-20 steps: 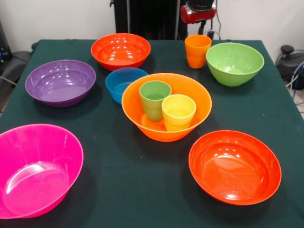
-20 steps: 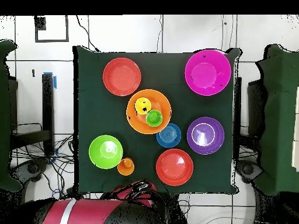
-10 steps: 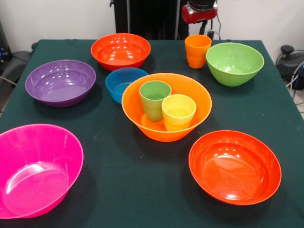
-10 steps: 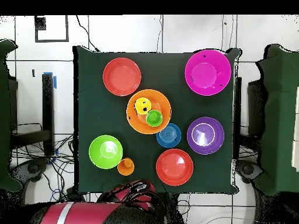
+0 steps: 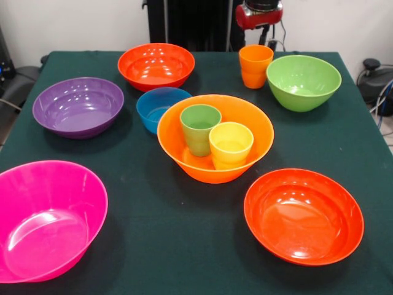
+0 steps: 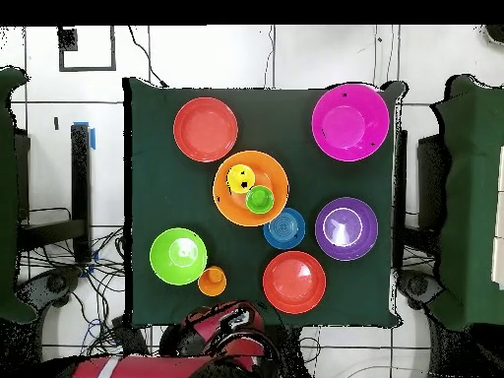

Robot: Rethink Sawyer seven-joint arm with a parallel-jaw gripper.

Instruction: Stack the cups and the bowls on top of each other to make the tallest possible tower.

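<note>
The large light orange bowl [image 5: 259, 130] stands mid-table with the green cup [image 5: 200, 126] and the yellow cup [image 5: 231, 143] upright side by side inside it; it also shows in the overhead view [image 6: 225, 202]. The orange cup [image 5: 255, 65] stands alone next to the lime green bowl [image 5: 303, 81]. The small blue bowl [image 5: 156, 106] touches the light orange bowl's rim. The purple bowl [image 5: 78, 106], the pink bowl [image 5: 46, 218] and two red-orange bowls [image 5: 156, 64] [image 5: 303, 215] stand apart. My gripper [image 5: 259, 13] is drawn back past the table's far edge, above and behind the orange cup.
The dark green table cloth [image 5: 184, 246] ends close behind the far bowls. The black pedestal [image 5: 184, 21] stands at the far side. The red arm [image 6: 221, 330] lies off the table edge near the orange cup [image 6: 212, 282].
The arm has shifted a little at the table's far edge, closer to the cloth in the overhead view. The cups and bowls have not moved.
</note>
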